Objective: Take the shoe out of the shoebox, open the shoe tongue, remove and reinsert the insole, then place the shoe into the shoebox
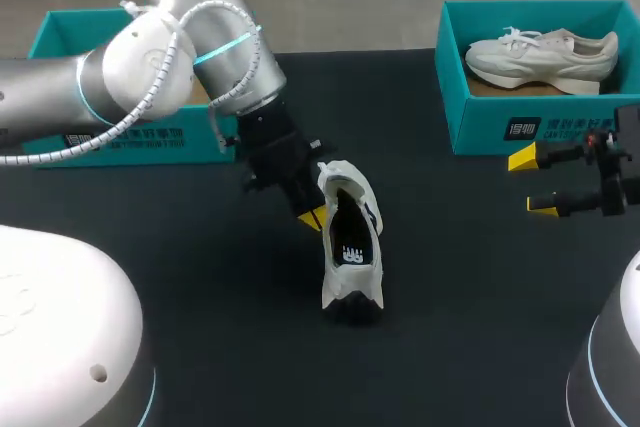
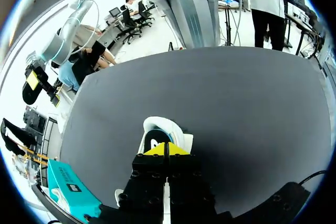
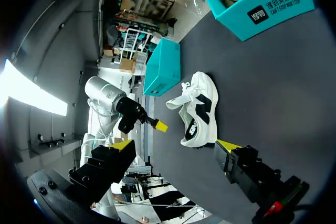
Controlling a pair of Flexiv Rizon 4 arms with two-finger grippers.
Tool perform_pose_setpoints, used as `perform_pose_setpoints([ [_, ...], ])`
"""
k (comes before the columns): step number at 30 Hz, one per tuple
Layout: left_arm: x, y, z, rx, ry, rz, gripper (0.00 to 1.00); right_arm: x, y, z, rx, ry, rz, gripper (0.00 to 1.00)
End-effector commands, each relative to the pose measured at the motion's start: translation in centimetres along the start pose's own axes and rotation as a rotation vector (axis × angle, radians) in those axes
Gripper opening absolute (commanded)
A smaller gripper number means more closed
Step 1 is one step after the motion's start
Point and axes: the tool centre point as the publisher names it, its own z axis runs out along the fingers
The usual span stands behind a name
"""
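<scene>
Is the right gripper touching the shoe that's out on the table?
Apart. The head view shows the right gripper well off to the side of the shoe, with table showing between them.

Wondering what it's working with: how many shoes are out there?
2. A white-and-navy sneaker lies on the table beside the left gripper; a white sneaker sits in the right teal shoebox. The left shoebox, partly behind the left arm, may hide another.

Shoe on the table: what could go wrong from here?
1. The shoe sits unbraced on the table. The right gripper is open, away by the right shoebox. A pull from the left gripper may drag or tip it.
2. The left gripper is shut right beside the shoe, so it may shove the shoe rather than grip it.
3. Loose laces could snag.
</scene>
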Motion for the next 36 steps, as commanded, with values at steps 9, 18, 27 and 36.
perform_pose_setpoints([
  [9,-1.2,0.7,1.4,-0.057,0.428,0.09,0.0,0.0,-0.1,0.0,-0.003,-0.002,0.001,1.0],
  [18,-1.4,2.1,3.6,-0.058,0.447,0.057,0.0,0.0,-0.1,0.0,-0.003,-0.002,0.001,1.0],
  [27,-0.7,3.3,5.2,-0.094,0.384,0.02,0.0,0.0,-0.1,0.0,-0.003,-0.002,0.001,1.0],
  [36,-0.1,2.9,6.5,-0.118,0.329,-0.019,0.0,0.0,-0.1,0.0,-0.003,-0.002,0.001,1.0],
])
